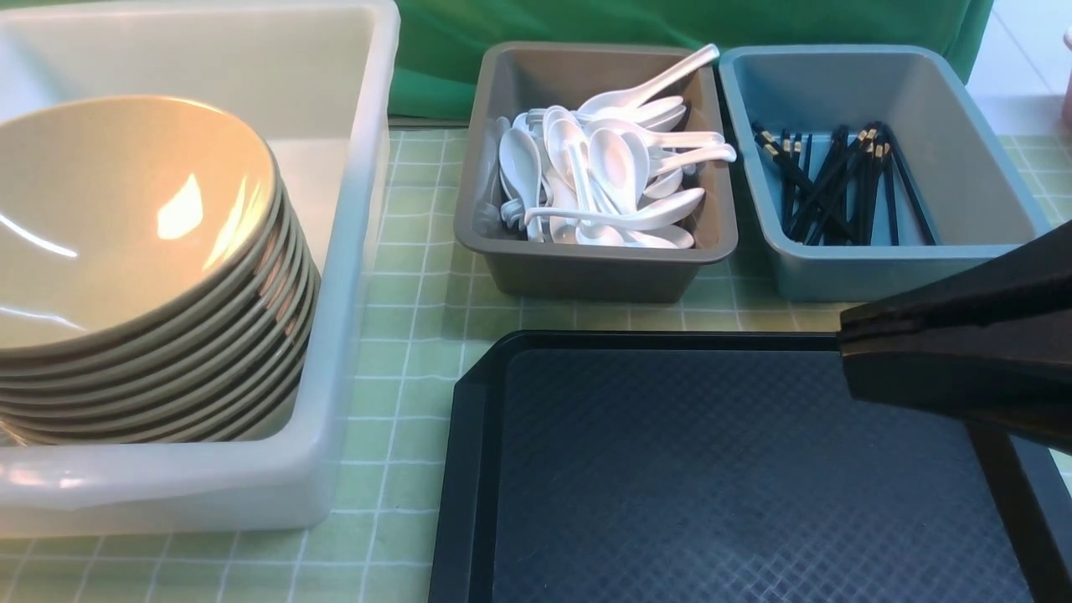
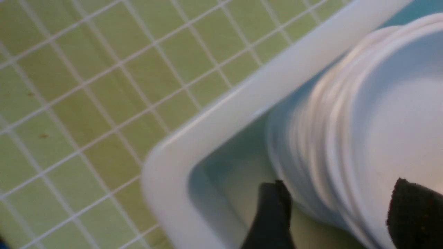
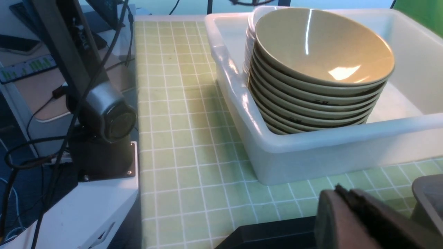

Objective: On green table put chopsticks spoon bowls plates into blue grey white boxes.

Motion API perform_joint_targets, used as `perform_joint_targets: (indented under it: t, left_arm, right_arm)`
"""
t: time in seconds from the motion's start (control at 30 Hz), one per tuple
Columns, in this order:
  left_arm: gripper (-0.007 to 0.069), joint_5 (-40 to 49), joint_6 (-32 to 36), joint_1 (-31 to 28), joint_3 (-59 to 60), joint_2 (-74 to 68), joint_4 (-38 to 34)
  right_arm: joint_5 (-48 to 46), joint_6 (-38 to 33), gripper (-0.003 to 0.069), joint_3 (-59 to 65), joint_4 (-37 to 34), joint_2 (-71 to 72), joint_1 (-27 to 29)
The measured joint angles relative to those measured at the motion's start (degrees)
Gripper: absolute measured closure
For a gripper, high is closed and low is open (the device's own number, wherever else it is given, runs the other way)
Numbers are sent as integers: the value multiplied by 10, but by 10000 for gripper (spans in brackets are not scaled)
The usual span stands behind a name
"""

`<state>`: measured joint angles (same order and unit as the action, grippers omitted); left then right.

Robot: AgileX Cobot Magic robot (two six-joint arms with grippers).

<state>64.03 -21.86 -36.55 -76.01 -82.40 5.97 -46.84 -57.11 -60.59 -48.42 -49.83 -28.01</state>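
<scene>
In the left wrist view my left gripper (image 2: 338,182) is open, its two dark fingers standing either side of the rim of a stack of white plates (image 2: 380,121) in a corner of the white box (image 2: 242,103). That box (image 1: 368,209) also holds a leaning stack of tan bowls (image 1: 126,226). White spoons (image 1: 603,167) fill the grey box (image 1: 586,268). Black chopsticks (image 1: 837,184) lie in the blue box (image 1: 879,268). My right gripper (image 1: 846,352) is shut and empty, hanging over the right side of the black tray (image 1: 712,469). The left gripper does not show in the front view.
The black textured tray lies on the green table (image 1: 419,335) in front of the grey and blue boxes. In the right wrist view the left arm's base (image 3: 104,114) stands off the table's edge, to the left of the white box (image 3: 311,152).
</scene>
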Motion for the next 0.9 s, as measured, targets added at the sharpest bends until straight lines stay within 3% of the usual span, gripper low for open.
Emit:
perform_joint_targets:
  t: [0.03, 0.13, 0.2, 0.27, 0.3, 0.4, 0.47, 0.57, 0.63, 0.77, 0.9]
  left_arm:
    - [81, 8, -30, 12, 0, 2, 32]
    - [-28, 11, -50, 57, -3, 13, 47]
    - [-37, 11, -34, 91, -8, 19, 33]
    - [-38, 3, 31, 166, -22, 35, -5]
    - [-38, 3, 43, 172, -24, 37, -10]
    - [-36, -1, 139, 287, -31, 66, -121]
    - [-16, -3, 173, 345, -31, 82, -148]
    - [70, -1, 202, 416, -31, 107, -151]
    - [154, 11, 197, 449, -26, 132, -127]
    - [364, 34, 156, 468, 5, 205, -73]
    - [556, 39, 119, 468, 56, 317, -60]
  right_arm:
    - [6, 0, 622, 0, 0, 0, 0]
    - [39, 0, 620, 0, 5, -5, 0]
    - [55, 2, 619, 0, 10, -9, 0]
    - [110, 41, 615, 0, 45, -25, 0]
    - [118, 51, 615, 0, 48, -28, 0]
    - [165, 152, 612, 0, 119, -69, 0]
    - [174, 210, 612, 0, 167, -93, 0]
    - [175, 313, 612, 1, 275, -109, 0]
    - [172, 420, 612, 1, 366, -97, 0]
    - [127, 551, 612, 1, 525, -44, 0]
    - [105, 647, 612, 33, 628, 50, 0]
